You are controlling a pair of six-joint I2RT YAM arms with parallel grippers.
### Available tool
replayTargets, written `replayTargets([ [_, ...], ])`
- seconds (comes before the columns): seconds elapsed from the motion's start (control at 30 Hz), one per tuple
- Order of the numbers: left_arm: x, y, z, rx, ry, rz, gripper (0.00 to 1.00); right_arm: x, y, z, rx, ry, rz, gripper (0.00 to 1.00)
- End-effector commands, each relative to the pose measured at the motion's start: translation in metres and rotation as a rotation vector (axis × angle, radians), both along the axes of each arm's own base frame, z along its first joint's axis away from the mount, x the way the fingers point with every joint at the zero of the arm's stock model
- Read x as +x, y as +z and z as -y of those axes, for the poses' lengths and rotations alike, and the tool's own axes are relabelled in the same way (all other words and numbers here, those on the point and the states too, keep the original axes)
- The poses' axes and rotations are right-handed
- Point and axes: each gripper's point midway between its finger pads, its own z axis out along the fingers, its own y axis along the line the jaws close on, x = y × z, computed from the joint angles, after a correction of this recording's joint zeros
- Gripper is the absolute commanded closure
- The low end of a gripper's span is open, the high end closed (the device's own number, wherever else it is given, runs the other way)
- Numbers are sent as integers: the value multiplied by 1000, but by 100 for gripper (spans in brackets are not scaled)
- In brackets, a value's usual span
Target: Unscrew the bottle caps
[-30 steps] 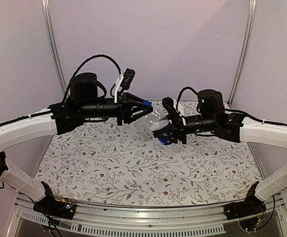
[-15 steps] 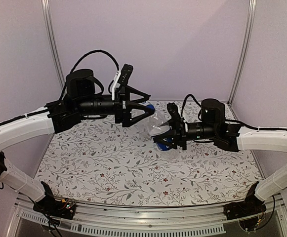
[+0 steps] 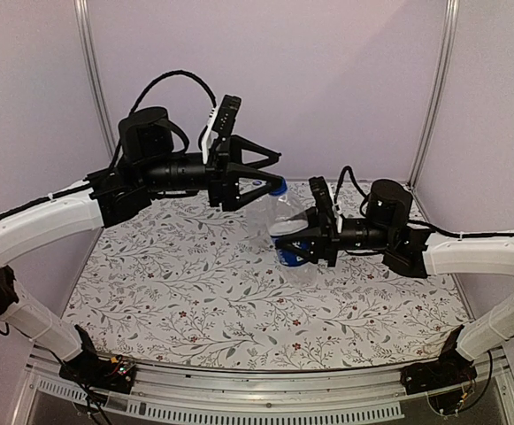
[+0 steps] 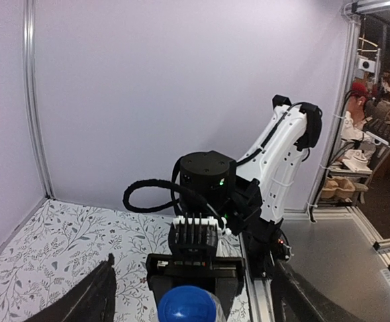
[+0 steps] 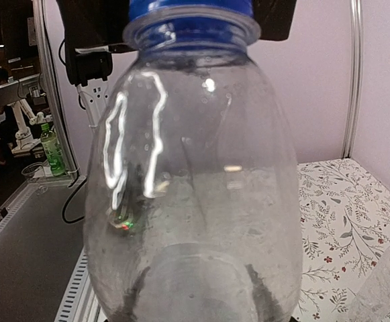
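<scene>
Clear glossy plastic: clamping the rounded bottle with the dark blue label band (image 3: 283,235) in the right gripper (image 3: 305,246), tilted above the floral-print counter (image 3: 195,301). Straddling its small round blue screw cap (image 4: 184,306) with the left gripper (image 3: 276,172) spread wide. Lying beside, half showing: a second crinkled clear bottle (image 5: 386,285).

Over the tabletop (image 3: 195,310) now: a white cloth printed with grey leafy sprigs and small red flowers covers it edge to edge. Behind it stands a plain lilac wall (image 3: 327,71), framed by a metal post on the left (image 3: 95,88) and another on the right (image 3: 435,97). A silver rail (image 3: 265,388) runs along the near edge. Past the enclosure, the right wrist view catches a green bottle (image 5: 52,153) upright on a bench, and the left wrist view picks out a person in a red cap (image 4: 360,90) beside some shelving (image 4: 349,176).
</scene>
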Motion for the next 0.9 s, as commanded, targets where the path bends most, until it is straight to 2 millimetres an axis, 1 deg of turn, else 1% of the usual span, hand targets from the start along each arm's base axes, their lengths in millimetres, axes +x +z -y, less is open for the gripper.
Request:
replayTargets([
  [0.0,-2,1,10,-6,-58,29,24,-6,13,2,55,23,20,64],
  [0.07,-1,-2,12,-6,-73,19,27,-7,13,3,61,28,23,64],
  [0.2,-2,-2,10,-19,-108,10,36,-7,13,5,76,47,22,64],
  [0.33,-4,-4,11,-23,-136,-1,40,-7,11,6,79,58,13,64],
  [0.63,-6,-6,10,-41,-184,-40,53,-8,6,5,72,87,5,65],
  [0.73,-6,-6,11,-42,-197,-52,60,-10,4,3,69,103,1,66],
  [0.87,-6,-10,12,-37,-204,-66,62,-11,3,2,70,117,-1,65],
])
